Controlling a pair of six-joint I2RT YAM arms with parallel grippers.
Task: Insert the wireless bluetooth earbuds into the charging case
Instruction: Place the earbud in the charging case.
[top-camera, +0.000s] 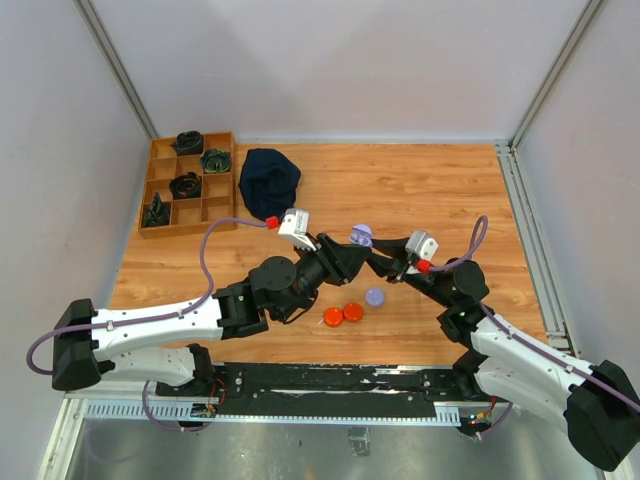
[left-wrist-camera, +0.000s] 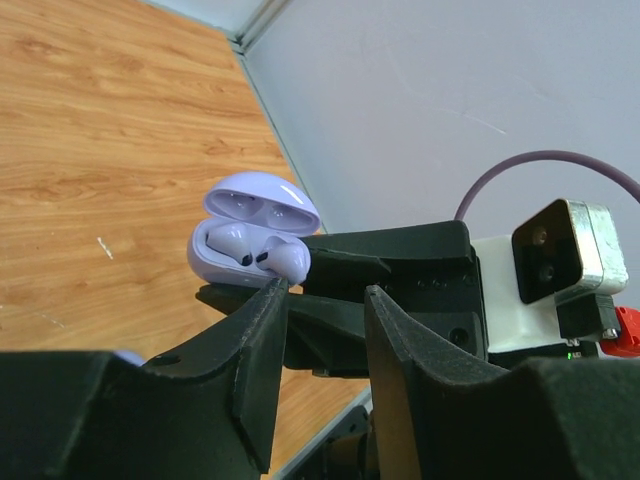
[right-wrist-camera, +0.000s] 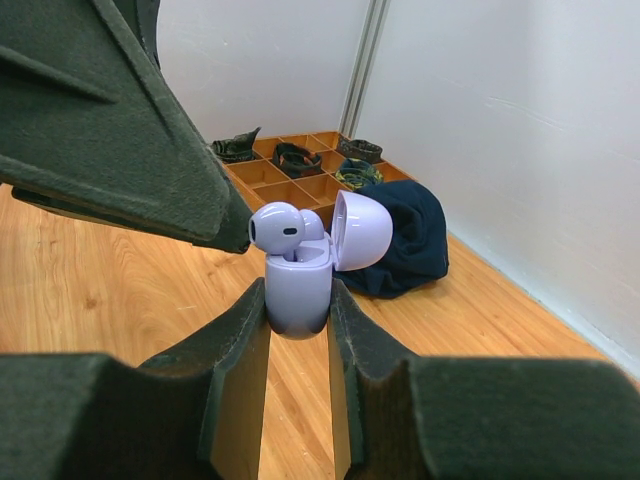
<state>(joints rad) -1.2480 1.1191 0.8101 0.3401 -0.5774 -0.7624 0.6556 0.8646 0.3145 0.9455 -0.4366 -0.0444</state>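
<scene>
Your right gripper (right-wrist-camera: 296, 303) is closed narrowly on the lower body of the lavender charging case (right-wrist-camera: 297, 285). One finger sits on each side and holds the case upright above the table (top-camera: 430, 190).

The case's lid (right-wrist-camera: 362, 228) stands open and tilted back. One lavender earbud (right-wrist-camera: 278, 228) sits in the case with its bulb well above the rim. A second earbud (left-wrist-camera: 232, 240) lies in the well next to it. Whether the raised one is fully seated cannot be told from these views.

Your left gripper (left-wrist-camera: 325, 290) stands partly open with nothing between its fingers. Its tips are just beside the case, and one tip is close against the raised earbud.

Other items, placed from the case:
- **Wooden tray:** The tray (top-camera: 147, 195) lies well to the left and farther back, against the left wall. Four of its compartments each hold a dark coiled item.
- **Cloth:** A dark blue cloth (top-camera: 268, 183) lies between the tray and the case.
- **Discs:** On the near side of the case, two orange discs (top-camera: 342, 315) lie on the table touching each other. A lavender disc (top-camera: 375, 297) lies just right of them.

Bare tabletop runs beyond the case and to its right, up to the back and right walls. The near side is taken up by both forearms and the discs.
</scene>
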